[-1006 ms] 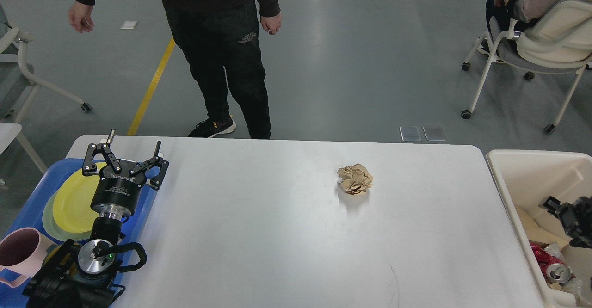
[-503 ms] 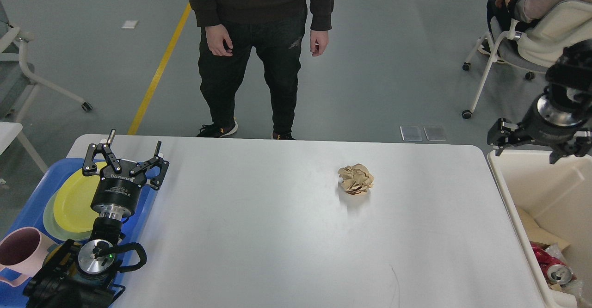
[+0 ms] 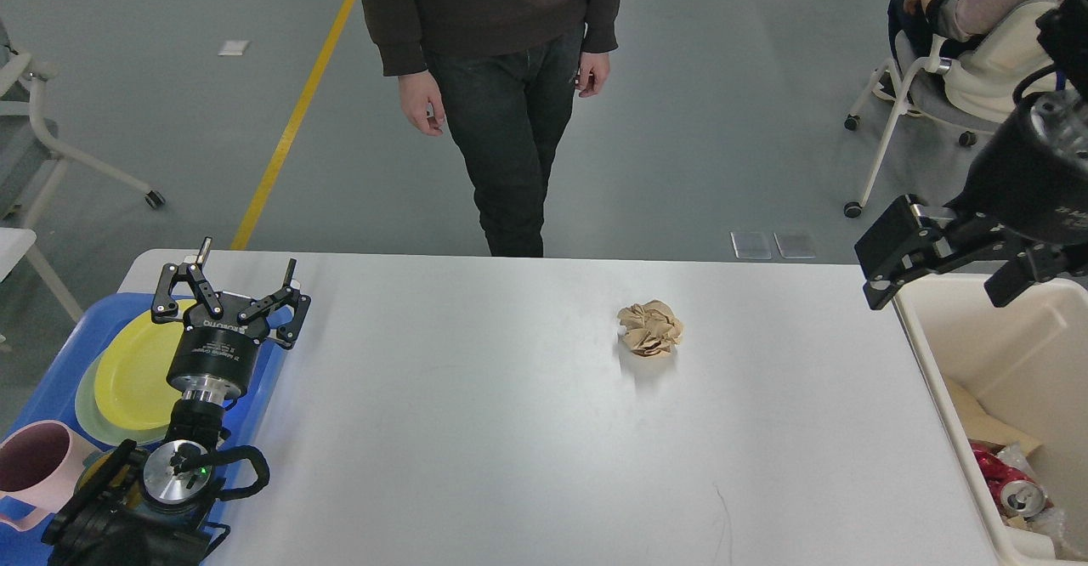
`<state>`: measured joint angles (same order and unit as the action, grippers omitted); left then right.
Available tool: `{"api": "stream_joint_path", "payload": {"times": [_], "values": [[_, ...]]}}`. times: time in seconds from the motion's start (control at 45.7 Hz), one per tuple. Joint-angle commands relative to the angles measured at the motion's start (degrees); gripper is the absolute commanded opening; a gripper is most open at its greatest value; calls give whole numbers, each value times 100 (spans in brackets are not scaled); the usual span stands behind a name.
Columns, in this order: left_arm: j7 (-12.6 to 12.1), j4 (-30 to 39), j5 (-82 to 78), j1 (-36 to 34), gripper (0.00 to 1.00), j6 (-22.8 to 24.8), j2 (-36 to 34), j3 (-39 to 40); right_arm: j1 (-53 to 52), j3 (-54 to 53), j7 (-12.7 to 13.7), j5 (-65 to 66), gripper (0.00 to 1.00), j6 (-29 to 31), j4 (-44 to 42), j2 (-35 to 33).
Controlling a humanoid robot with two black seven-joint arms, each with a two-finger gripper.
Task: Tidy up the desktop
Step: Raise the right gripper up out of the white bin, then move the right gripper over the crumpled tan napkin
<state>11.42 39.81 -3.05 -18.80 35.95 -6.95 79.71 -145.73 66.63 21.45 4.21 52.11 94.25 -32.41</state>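
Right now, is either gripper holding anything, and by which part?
Nothing is held. The left gripper and the right gripper are both open and empty; the crumpled paper ball lies untouched on the desktop.

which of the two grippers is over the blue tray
The left gripper, open above the blue tray with the plates; the right gripper hangs over the white bin.

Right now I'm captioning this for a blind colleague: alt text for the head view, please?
A crumpled brown paper ball lies alone on the white desktop. The left gripper hovers open over a blue tray of plates; the right gripper is open above a cream bin.
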Motion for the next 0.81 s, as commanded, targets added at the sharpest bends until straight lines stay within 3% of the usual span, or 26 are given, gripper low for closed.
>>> {"api": "stream_joint_path", "payload": {"times": [0.0, 0.066, 0.131, 0.613, 0.788], "values": [[0, 0, -3, 0, 96, 0, 0, 1, -95, 674, -491, -26, 100, -806, 243, 235], [0, 0, 6, 0, 96, 0, 0, 1, -244, 965, -1009, -26, 100, -825, 287, 314], [0, 0, 6, 0, 96, 0, 0, 1, -420, 1106, -1204, -17, 100, -825, 296, 446], [0, 0, -3, 0, 96, 0, 0, 1, -456, 1124, -1292, -166, 100, -869, 270, 771], [0, 0, -3, 0, 96, 0, 0, 1, 26, 1027, -1266, -193, 100, -948, -195, 833]]}}
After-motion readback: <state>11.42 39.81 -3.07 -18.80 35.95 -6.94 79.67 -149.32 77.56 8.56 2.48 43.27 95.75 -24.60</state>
